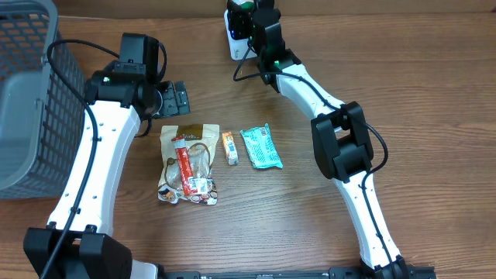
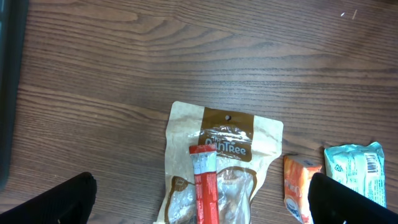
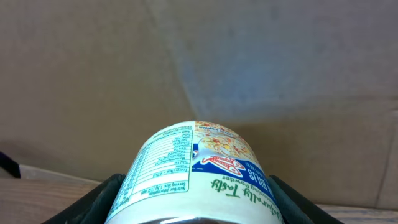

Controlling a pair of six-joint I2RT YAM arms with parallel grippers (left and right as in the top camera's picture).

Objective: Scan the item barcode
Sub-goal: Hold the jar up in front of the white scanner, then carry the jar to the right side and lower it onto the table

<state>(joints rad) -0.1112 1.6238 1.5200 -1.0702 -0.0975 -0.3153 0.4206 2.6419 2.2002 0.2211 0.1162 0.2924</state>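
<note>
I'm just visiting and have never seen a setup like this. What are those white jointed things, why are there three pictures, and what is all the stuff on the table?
The white jointed things are two robot arms, each ending in a two-finger gripper. The wide picture comes from a camera above the wooden table; the other two come from cameras on each arm's wrist.

The left gripper is open and empty, hovering over a tan snack pouch with a red stick packet on it. Beside that lie a small orange packet and a teal wrapper. A grey basket stands at the table's left edge.

The right gripper holds a labelled container near the white scanner at the far edge.
</note>
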